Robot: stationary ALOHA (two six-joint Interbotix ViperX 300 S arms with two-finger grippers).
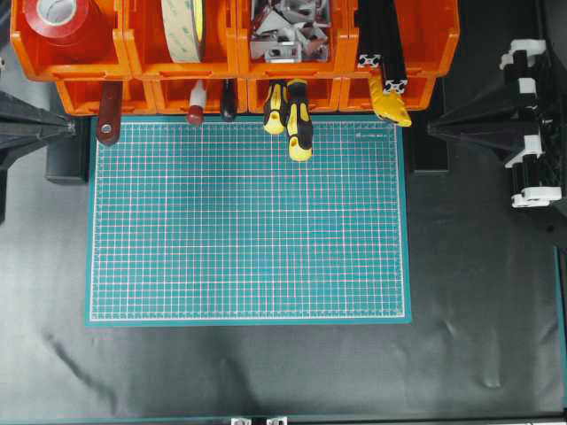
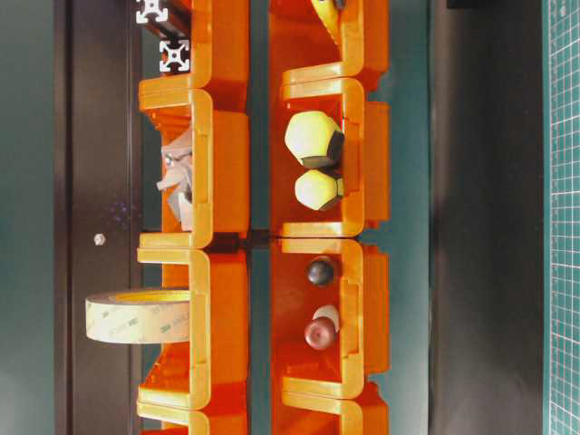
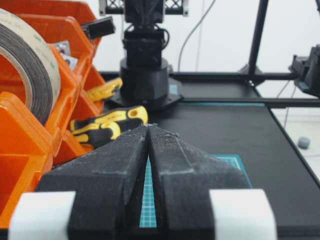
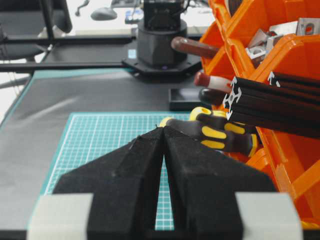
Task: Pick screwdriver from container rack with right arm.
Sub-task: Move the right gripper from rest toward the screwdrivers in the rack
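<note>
Two yellow-and-black screwdriver handles stick out side by side from a front bin of the orange container rack. The longer screwdriver reaches over the mat's far edge; its shaft is hidden in the bin. The handle ends show as yellow knobs in the table-level view. My right gripper hangs shut at the right of the mat, apart from the rack. In its wrist view the shut tips point toward the mat, with the screwdriver just right of them. My left gripper is shut and empty at the mat's left.
A green cutting mat lies on the black table. The rack also holds a red tape roll, a pale tape roll, metal brackets, black extrusions, a yellow tool, a red-handled tool and dark handles.
</note>
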